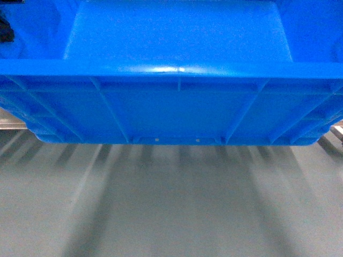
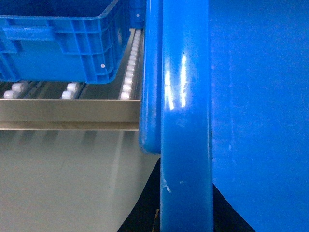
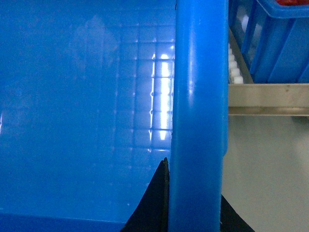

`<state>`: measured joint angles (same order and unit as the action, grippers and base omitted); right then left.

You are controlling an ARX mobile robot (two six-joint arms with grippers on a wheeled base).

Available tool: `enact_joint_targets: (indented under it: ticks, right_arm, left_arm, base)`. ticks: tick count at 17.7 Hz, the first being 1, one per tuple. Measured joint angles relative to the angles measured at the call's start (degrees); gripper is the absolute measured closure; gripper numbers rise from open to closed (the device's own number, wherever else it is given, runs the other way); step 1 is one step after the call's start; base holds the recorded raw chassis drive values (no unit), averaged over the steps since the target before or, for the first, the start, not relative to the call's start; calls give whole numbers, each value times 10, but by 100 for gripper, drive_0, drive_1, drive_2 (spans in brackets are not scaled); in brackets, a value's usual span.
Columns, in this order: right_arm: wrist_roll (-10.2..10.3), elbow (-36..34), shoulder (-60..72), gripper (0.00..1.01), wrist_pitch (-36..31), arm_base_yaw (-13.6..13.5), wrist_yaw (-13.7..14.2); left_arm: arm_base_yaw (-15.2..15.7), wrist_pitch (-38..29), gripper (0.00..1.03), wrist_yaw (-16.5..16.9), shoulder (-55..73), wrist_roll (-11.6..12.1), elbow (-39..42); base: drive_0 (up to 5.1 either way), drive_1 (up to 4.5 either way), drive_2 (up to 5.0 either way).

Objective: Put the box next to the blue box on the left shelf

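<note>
i see the large bright-blue plastic crate point(image 1: 177, 101) as glossy, its thick rim catching white glare, ribbed outside and faintly gridded on the inner floor. upper left of the left wrist view, a second blue plastic crate point(image 2: 63, 43) sits on brushed grey metal rails point(image 2: 67, 113) with small white plastic rollers point(image 2: 128, 79). the grey floor point(image 1: 171, 214) looks matt.

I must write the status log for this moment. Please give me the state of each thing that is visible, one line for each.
box: lifted above the floor, held by the rims on both sides, open top.
left fingers: closed on the box rim.
right fingers: closed on the box rim.
second blue box: resting on the left shelf rollers.
left shelf: roller lane beside the second blue box free.
</note>
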<state>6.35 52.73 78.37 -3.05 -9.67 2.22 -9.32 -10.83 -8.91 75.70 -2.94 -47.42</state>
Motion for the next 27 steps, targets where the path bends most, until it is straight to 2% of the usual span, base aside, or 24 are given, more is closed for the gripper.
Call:
enact_joint_targets:
  ticks: [5, 25, 27]
  right_arm:
    - [0, 0, 0, 94, 0, 0, 0]
    - [0, 0, -1, 94, 0, 0, 0]
    - [0, 0, 3, 94, -2, 0, 0]
  left_arm:
    - [0, 0, 97, 0, 0, 0, 0]
    - [0, 0, 97, 0, 0, 0, 0]
    - [0, -4, 97, 0, 4, 0, 0]
  base:
    - [0, 0, 0]
    - [1, 426, -424]
    - [0, 0, 0]
